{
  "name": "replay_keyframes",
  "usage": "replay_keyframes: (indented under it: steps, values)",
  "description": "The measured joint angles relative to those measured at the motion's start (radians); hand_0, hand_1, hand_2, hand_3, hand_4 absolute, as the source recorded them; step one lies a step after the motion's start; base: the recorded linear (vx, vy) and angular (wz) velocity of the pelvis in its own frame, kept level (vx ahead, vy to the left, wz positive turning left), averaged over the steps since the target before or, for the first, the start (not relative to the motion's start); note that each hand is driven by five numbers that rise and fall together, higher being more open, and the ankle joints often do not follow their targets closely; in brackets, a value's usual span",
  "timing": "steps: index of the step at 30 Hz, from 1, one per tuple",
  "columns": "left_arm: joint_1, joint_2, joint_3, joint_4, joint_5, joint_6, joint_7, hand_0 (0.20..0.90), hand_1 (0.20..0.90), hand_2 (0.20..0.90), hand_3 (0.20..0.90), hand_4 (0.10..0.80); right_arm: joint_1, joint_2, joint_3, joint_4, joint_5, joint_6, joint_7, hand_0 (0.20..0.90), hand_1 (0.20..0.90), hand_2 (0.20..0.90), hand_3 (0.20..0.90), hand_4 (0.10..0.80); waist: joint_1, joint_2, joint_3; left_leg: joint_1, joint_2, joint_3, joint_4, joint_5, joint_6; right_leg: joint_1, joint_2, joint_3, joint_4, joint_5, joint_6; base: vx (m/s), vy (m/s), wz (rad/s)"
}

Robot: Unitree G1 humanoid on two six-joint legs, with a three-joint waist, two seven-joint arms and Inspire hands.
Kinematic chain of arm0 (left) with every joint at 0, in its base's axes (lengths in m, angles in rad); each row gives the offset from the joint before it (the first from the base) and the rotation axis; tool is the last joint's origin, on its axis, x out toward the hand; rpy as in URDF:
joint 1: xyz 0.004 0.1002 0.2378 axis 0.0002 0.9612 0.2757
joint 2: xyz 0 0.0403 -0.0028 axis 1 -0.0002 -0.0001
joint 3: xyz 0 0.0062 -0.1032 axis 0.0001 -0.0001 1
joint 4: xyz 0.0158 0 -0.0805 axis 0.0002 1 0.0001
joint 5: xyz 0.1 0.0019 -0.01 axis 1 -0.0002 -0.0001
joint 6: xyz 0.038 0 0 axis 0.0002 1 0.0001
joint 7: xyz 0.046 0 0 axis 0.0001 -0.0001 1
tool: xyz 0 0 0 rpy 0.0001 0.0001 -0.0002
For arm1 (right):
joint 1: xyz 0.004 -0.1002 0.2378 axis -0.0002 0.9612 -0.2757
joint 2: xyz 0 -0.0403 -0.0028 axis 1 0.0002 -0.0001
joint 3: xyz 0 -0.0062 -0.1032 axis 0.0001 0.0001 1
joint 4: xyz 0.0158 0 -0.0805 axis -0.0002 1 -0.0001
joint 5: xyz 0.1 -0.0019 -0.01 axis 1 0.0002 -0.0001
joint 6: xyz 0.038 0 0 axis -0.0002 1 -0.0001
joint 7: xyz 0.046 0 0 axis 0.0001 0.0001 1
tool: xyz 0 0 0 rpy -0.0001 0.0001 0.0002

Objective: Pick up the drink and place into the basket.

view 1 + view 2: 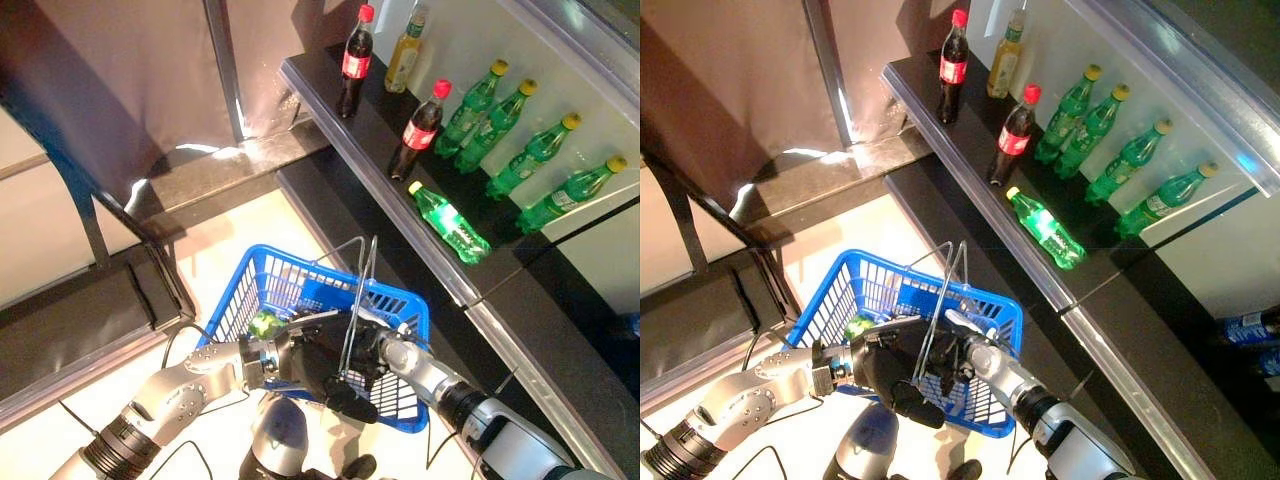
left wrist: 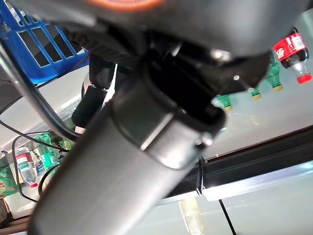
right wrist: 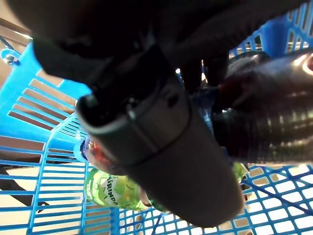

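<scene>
Fingers: left hand [image 1: 318, 362] curled round basket handles [image 1: 358, 300]; right hand [image 1: 372, 345] grip unreadable | inside blue basket [image 1: 262, 272], green bottle [image 3: 113, 191] | at 1 o'clock, shelf [image 1: 330, 85] of drinks

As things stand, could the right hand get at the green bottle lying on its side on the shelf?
Probably yes: the right hand is down at the blue basket, but nothing stands before the lying green bottle at the shelf's front edge.

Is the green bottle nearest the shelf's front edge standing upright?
No. That green bottle lies on its side on the shelf, while the other bottles stand.
</scene>
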Motion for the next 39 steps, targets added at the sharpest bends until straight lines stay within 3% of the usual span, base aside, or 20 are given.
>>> replay_keyframes:
  steps: [9, 16, 24, 39]
  values:
    - [0.000, -0.002, 0.000, 0.000, 0.000, 0.000, 0.032, 0.300, 0.300, 0.300, 0.200, 0.100, 0.033, -0.006, -0.007, -0.047, 0.027, 0.000, -0.019, 0.900, 0.900, 0.900, 0.900, 0.800, -0.012, 0.000, 0.000, 0.001, 0.003, 0.010, 0.000, 0.000, 0.000, -0.003, -0.001, 0.007, 0.001, 0.000, 0.000, -0.001, 0.001, -0.01]
    - [0.022, -0.008, 0.018, 0.000, 0.015, -0.007, 0.120, 0.300, 0.300, 0.300, 0.200, 0.100, 0.109, -0.035, -0.056, -0.227, 0.074, 0.000, -0.070, 0.900, 0.900, 0.900, 0.900, 0.800, -0.050, 0.000, 0.000, 0.004, 0.011, 0.039, 0.000, 0.000, 0.000, -0.028, -0.005, 0.049, 0.013, 0.001, -0.001, -0.022, 0.012, -0.15]
    - [0.139, -0.050, 0.129, 0.000, 0.047, -0.020, 0.196, 0.300, 0.300, 0.300, 0.200, 0.100, 0.212, -0.109, -0.159, -0.460, 0.074, -0.004, -0.106, 0.900, 0.900, 0.900, 0.900, 0.800, -0.112, 0.000, 0.000, 0.018, 0.020, 0.087, -0.005, -0.003, 0.004, -0.053, -0.014, 0.089, 0.026, 0.006, -0.005, -0.016, 0.012, -0.17]
    - [0.178, -0.109, 0.201, 0.000, 0.047, -0.068, 0.263, 0.300, 0.300, 0.300, 0.200, 0.100, 0.257, -0.146, -0.203, -0.606, 0.073, 0.000, -0.133, 0.900, 0.900, 0.900, 0.900, 0.800, -0.143, 0.008, -0.002, 0.038, 0.031, 0.125, -0.021, -0.004, 0.006, -0.064, -0.016, 0.112, 0.026, 0.012, -0.008, 0.003, 0.014, -0.07]
